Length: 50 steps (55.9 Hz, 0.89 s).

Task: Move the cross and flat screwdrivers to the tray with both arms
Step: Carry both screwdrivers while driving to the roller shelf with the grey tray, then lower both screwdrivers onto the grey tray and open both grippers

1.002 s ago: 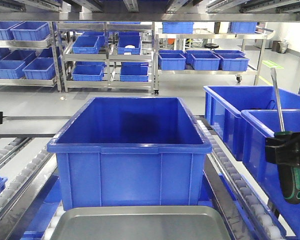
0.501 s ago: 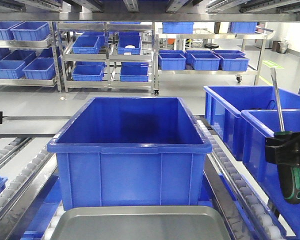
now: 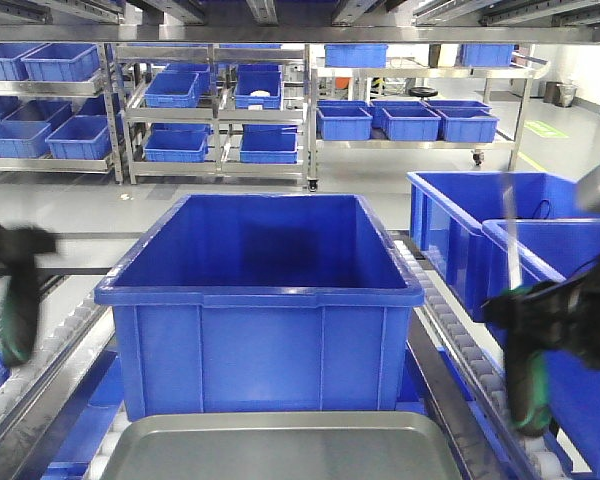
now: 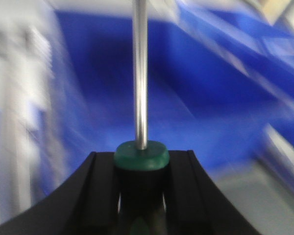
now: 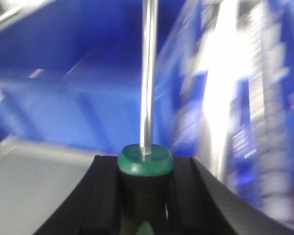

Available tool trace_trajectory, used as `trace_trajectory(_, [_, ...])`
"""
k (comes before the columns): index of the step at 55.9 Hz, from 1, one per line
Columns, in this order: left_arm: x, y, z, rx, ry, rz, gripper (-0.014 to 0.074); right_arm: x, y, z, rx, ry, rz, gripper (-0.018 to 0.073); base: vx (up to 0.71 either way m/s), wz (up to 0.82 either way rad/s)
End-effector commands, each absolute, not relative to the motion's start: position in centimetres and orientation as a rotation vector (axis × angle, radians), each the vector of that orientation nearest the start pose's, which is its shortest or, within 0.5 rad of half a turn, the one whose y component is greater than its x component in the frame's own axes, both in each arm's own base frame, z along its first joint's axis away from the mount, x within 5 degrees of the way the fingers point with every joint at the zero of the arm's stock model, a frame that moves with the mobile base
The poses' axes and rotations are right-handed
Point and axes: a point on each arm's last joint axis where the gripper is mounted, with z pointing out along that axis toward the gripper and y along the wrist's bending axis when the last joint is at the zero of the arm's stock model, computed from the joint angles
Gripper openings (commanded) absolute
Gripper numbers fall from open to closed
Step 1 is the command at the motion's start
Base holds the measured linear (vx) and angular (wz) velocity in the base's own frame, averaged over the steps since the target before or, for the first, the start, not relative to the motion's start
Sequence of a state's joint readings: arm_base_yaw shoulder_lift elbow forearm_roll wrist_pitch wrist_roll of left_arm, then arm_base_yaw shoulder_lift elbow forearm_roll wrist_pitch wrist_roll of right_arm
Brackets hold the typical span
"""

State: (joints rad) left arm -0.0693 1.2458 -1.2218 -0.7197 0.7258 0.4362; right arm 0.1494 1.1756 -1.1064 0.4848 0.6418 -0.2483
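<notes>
Motion blurs both arms. My left gripper (image 3: pixel 12 262) is at the left edge, shut on a black-and-green screwdriver (image 3: pixel 18 325) whose handle hangs below it. In the left wrist view the green collar (image 4: pixel 140 155) sits between the black fingers (image 4: pixel 100 191) and the steel shaft (image 4: pixel 139 73) points away. My right gripper (image 3: pixel 540 318) is shut on the other screwdriver (image 3: pixel 528 392), shaft upward, just right of the grey tray (image 3: pixel 280 446). The right wrist view shows its collar (image 5: pixel 145 160) clamped and the tray (image 5: pixel 34 186) at lower left. The tips are out of view, so cross and flat cannot be told apart.
A large deep blue bin (image 3: pixel 260 290) stands directly behind the tray. More blue bins (image 3: pixel 470 205) line the right side on a roller conveyor (image 3: pixel 480 385). Another roller track (image 3: pixel 40 350) runs on the left. Metal racks with blue bins (image 3: pixel 220 100) fill the back.
Both arms have swung inward towards the tray. The right gripper moved left and down with its screwdriver. The left gripper came further into view from the left edge with its screwdriver.
</notes>
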Motion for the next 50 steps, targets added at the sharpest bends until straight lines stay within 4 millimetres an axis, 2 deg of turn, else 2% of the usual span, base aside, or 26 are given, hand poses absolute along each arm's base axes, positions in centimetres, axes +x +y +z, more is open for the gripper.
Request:
trace_trajectory(1, [26.4,-7.9,39.7,0.230,2.135,-0.743,0.0001,24.8,7.0,39.1,-0.172,2.072,0.592,-0.0008,0.00,0.00])
trace_trajectory(5, [26.7,-9.2,37.8,0.231,2.188,-0.777,0.0001,25.4,8.0,38.4,-0.204,2.094,0.661,-0.0008,0.00,0.00])
trace_trajectory(12, [26.2,-11.3,34.8,0.229,2.229,-0.796,0.0001,25.9,11.7,36.8,-0.351,2.125,0.691,-0.0008,0.00,0.00])
trace_trajectory(15, [25.8,-12.1,33.8,0.228,2.246,-0.818,0.0003,26.3,12.7,36.1,-0.360,2.133,0.688,-0.0008,0.00,0.00])
trace_trajectory(21, [25.4,-12.9,32.7,0.228,2.254,-0.832,0.0004,27.1,13.8,35.0,-0.345,2.155,0.699,-0.0003,0.00,0.00])
trace_trajectory(31, [25.5,-13.0,32.2,0.221,2.258,-0.823,0.0032,27.7,15.0,33.1,-0.385,2.233,0.714,0.0047,0.00,0.00])
trace_trajectory(38, [26.0,-13.3,31.2,0.226,2.306,-0.827,0.0132,28.2,15.4,31.7,-0.404,2.303,0.723,0.0146,0.00,0.00])
trace_trajectory(50, [26.3,-13.8,29.5,0.259,2.408,-0.858,0.0449,28.0,15.7,30.4,-0.449,2.395,0.750,0.0377,0.00,0.00])
